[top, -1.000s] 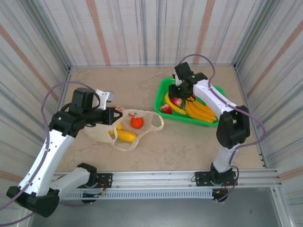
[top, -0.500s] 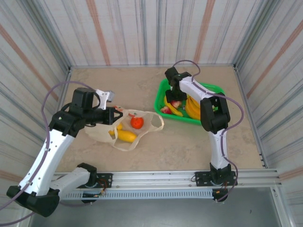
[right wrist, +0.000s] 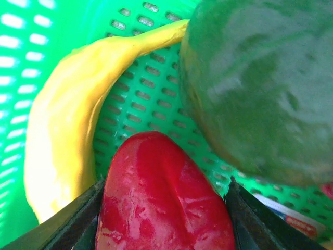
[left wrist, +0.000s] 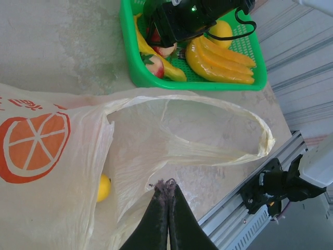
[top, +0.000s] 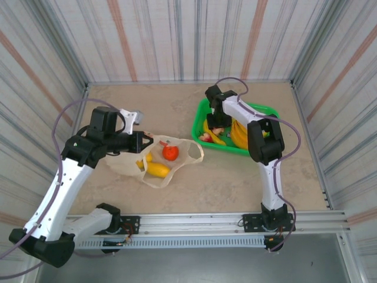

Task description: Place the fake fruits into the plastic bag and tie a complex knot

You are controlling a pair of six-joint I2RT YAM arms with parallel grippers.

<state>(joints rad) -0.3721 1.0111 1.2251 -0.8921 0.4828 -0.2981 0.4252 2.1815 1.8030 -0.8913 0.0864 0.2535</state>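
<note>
My left claw (left wrist: 165,188) is pinched fully together on a thin fold of the plastic bag (left wrist: 57,208). The bag lies slack on the table (top: 235,177) left of the green basket (left wrist: 156,83), with an orange fruit (top: 171,152) and a yellow one (top: 156,170) at its mouth. My right claw (right wrist: 165,208) is down in the basket, fingers parted either side of a red fruit (right wrist: 156,161) that lies beside a banana (right wrist: 57,120) and a dark green fruit (right wrist: 260,88). I cannot tell whether I am pressing on it yet. Its skin is glossy and rounded, so I judge an off-centre squeeze could let it squirt out as I lift, or nudge the banana along. The film in my left pinch is flimsy too: if it slips, the mouth sags shut and the fruit lands on the bag, not in it.
</note>
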